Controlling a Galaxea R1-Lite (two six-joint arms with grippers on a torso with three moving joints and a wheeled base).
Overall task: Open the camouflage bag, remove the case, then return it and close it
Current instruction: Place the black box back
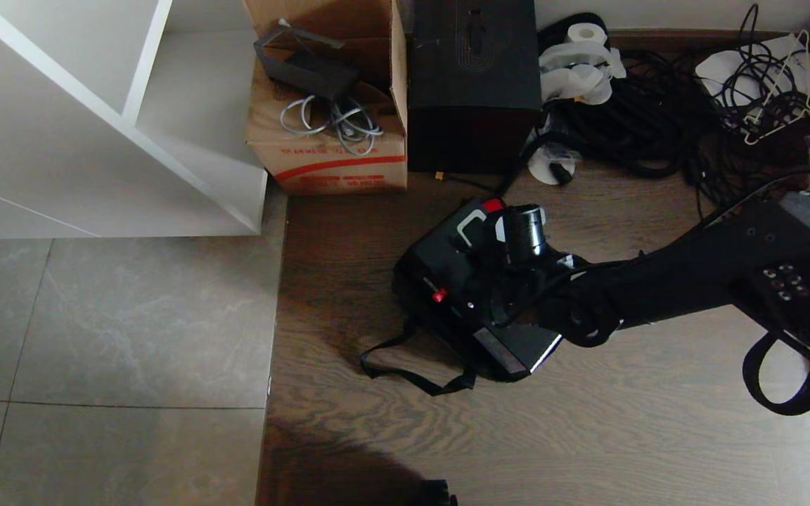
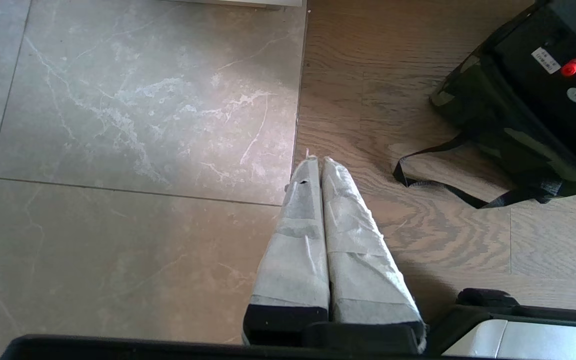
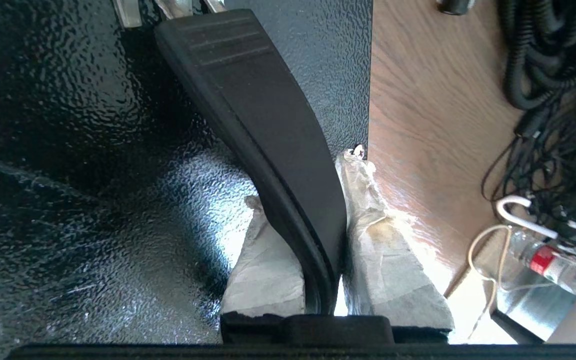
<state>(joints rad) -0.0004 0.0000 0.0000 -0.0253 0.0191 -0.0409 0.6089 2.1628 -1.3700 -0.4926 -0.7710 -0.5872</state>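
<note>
Right wrist view shows our right gripper (image 3: 325, 240) clamped on the handle (image 3: 253, 115) of the case (image 3: 68, 175): the two taped fingers (image 3: 393, 260) sit one on each side of the black strap-like grip, which runs away from the wrist along the case's textured black top. So the thing we must move lies directly under and ahead of this gripper, with no gap to cross. In the head view the right arm reaches in from the right, and the case (image 1: 447, 274) lies on the wood floor with its long axis running diagonally, from the far end by the taller black box (image 1: 474, 84) toward the near right corner. The camouflage bag (image 2: 498, 140) is gathered low around the case's near side, its black strap (image 1: 412, 369) trailing loose toward us. We judge the case is partly seated in the bag, so the coming move turns on sliding along that diagonal rather than across it.

Our left gripper (image 2: 320, 165) hangs parked over the seam between tile and wood, fingers pressed together and holding nothing, well apart from the bag. The right arm is plainly the one placed to act.

The case looks rigid and pebbled black, with a small red button (image 2: 572, 66) and white labels on its side.
</note>
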